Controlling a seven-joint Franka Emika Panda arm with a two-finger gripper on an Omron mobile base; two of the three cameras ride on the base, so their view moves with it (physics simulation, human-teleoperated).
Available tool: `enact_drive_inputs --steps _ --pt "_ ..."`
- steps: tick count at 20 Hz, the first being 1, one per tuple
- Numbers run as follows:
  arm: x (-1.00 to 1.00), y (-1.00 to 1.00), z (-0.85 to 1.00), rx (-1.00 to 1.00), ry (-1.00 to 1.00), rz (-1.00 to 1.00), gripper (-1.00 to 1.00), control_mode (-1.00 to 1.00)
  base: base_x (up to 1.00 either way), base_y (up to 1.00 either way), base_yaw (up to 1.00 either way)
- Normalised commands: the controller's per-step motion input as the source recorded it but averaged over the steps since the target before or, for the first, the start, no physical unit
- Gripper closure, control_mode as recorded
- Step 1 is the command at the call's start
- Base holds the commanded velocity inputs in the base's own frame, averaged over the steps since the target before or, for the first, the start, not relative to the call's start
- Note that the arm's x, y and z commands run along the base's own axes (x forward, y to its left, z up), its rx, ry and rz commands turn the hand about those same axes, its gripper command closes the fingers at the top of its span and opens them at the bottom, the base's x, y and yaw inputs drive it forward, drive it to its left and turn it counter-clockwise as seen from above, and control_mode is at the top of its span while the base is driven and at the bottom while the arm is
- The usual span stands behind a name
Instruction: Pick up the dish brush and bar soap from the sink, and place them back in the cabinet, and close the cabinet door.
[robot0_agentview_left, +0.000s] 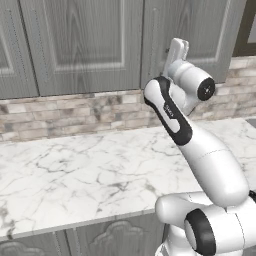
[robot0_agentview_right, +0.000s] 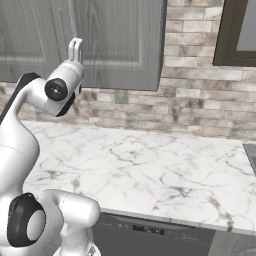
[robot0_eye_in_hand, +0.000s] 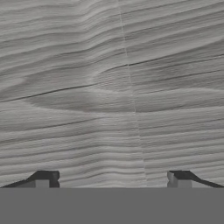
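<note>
Your claw (robot0_eye_in_hand: 112, 177) is spread wide, nothing between the tips — it's pointed square at grey wood grain, very close up. From the base cameras the hand is raised against the cabinet door (robot0_agentview_left: 187, 35), which sits flush with its neighbours, closed. Below the cabinet (robot0_agentview_right: 100, 40) you have a brick backsplash (robot0_agentview_left: 65, 112) with an outlet (robot0_agentview_right: 121, 96), then the white marble countertop (robot0_agentview_left: 90, 175). A dark window frame (robot0_agentview_right: 235, 35) is at the right. Carved base cabinets (robot0_agentview_left: 75, 242) and a dishwasher panel (robot0_agentview_right: 150, 231) sit under the countertop edge.
</note>
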Motion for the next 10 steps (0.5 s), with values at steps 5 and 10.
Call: enact_drive_inputs --steps 5,10 --pt "0.29 0.00 0.00 0.00 0.00 -0.01 -1.00 -1.00 0.00 0.00 0.00" --pt "0.14 0.00 0.00 0.00 0.00 0.00 -1.00 -1.00 0.00 0.00 0.00"
